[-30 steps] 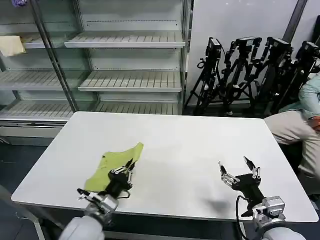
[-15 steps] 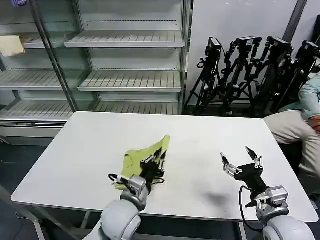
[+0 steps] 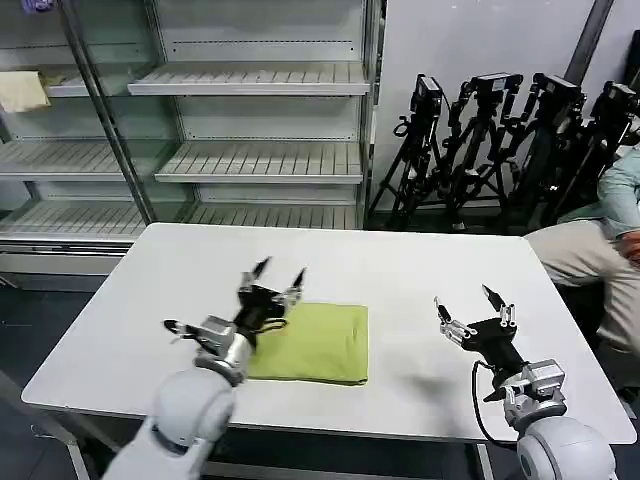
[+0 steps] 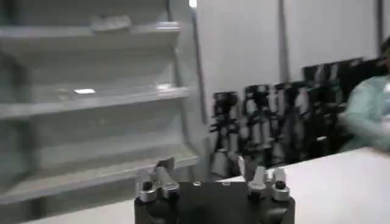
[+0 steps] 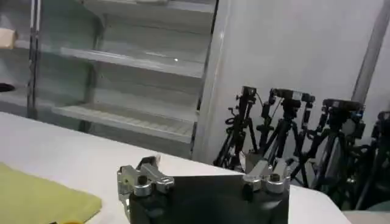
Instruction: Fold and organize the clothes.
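- The lime-green T-shirt (image 3: 315, 343) lies flat on the white table (image 3: 420, 270), folded into a neat rectangle near the table's front edge, a little left of its middle.
- The left gripper (image 3: 273, 275) hangs over the shirt's left edge, jaws spread, nothing between them (no cloth is caught on the fingers).
- The right gripper (image 3: 467, 311) hovers to the right of the shirt, well apart from it, jaws likewise spread and empty.
- Progress, as I judge it: the folding looks done, with edges fairly square and no sleeve trailing.
- What may remain is organizing: squaring the bundle or moving it somewhere, perhaps to the shelves (image 3: 250, 160) behind the table.
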Available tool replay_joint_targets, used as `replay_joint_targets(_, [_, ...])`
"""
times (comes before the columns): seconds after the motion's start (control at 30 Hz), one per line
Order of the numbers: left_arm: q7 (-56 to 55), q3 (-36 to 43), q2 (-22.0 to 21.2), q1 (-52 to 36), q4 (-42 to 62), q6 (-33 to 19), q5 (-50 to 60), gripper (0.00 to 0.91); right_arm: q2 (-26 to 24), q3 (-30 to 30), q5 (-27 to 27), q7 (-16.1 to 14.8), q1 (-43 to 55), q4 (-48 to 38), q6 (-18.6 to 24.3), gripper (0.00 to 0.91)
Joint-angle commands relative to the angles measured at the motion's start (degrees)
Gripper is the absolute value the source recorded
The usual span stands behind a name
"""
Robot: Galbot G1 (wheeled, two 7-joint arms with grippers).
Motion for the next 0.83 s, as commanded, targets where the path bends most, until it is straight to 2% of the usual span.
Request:
replay_joint_targets(0.03, [10.1, -17.1, 6.5, 8.4, 7.1, -13.1, 8.4, 0.907, 2.1, -3.5, -8.5, 1.0, 4.1, -4.5, -1.1, 0.907])
replay_joint_targets(0.23, [10.8, -17.8, 7.1, 10.0, 7.0, -16.0, 8.8, 0.907, 3.3, -4.6, -8.4, 0.9, 4.6, -5.8, 3.1, 0.907])
replay_joint_targets(0.4, [11.3, -17.6, 7.1, 9.6, 7.1, -18.6, 9.1, 0.907, 3.9, -4.4, -9.3, 1.3, 4.8, -6.3, 4.5, 0.907])
replay_joint_targets(0.6, [11.3, -17.4, 6.5, 8.1, 7.9, -22.7, 12.2, 0.907, 3.7, -5.2, -9.5, 3.1, 5.4, -5.9, 5.5, 0.907])
replay_joint_targets(0.67, [10.9, -17.3, 6.1, 7.9, 8.4, -24.2, 14.0, 0.907, 3.9, -5.5, -10.1, 3.6, 5.8, -6.3, 5.9, 0.907])
replay_joint_targets(0.83, [11.0, -17.5, 6.4, 10.3, 7.1, -23.8, 12.7, 0.907, 4.4, -5.7, -14.0, 2.6, 6.1, -7.6, 8.0, 0.907])
